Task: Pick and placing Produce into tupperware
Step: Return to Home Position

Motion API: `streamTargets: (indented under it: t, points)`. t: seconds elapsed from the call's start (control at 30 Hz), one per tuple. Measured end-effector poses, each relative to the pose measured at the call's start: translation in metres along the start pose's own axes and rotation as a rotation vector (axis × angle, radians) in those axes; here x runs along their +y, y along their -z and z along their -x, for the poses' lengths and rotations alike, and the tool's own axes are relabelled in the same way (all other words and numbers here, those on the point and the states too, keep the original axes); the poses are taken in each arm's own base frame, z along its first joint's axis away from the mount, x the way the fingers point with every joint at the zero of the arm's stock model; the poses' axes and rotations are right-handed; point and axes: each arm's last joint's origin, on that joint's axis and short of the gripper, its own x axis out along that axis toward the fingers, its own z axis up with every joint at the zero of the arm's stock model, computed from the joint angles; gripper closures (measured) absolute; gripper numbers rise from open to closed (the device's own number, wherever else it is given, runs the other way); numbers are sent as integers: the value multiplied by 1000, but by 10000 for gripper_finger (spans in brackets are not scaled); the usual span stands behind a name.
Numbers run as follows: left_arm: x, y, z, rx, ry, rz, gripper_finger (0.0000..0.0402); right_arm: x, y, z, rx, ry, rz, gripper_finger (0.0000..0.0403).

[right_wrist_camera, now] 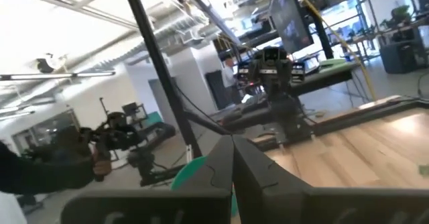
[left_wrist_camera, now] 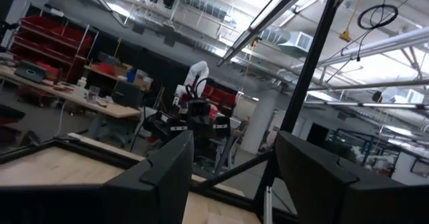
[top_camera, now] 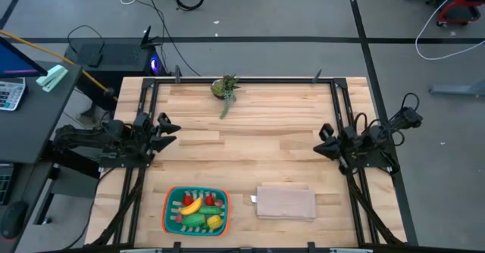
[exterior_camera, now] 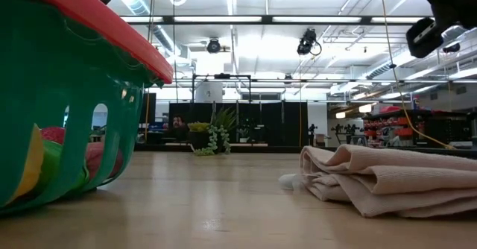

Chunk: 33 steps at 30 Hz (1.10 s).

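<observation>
The teal tupperware with an orange rim sits near the table's near edge, left of centre. It fills the left of the low view. The produce lies inside it: a yellow banana, green pieces, small red ones and a yellow piece. My left gripper hovers open at the table's left side, far from the tray; its wrist view shows the gap between its fingers. My right gripper hovers shut at the table's right side. Neither holds anything.
A folded beige-pink cloth slab lies right of the tupperware, also in the low view. A small green leafy plant stands at the far edge. Black frame rails run along the table's left and right sides.
</observation>
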Motion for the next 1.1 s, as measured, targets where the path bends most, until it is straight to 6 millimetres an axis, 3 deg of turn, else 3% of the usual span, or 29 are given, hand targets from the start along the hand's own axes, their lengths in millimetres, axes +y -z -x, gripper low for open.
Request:
streamTargets:
  t: [0.47,0.7,1.1]
  points:
    - [7,18,2,182,-73,3,185,-8,3,-1,20,186,71,395]
    - [12,28,5,292,-117,-23,183,-8,4,-1,26,191,75,395]
    - [13,30,6,323,-117,-106,191,-8,4,-1,27,192,75,395]
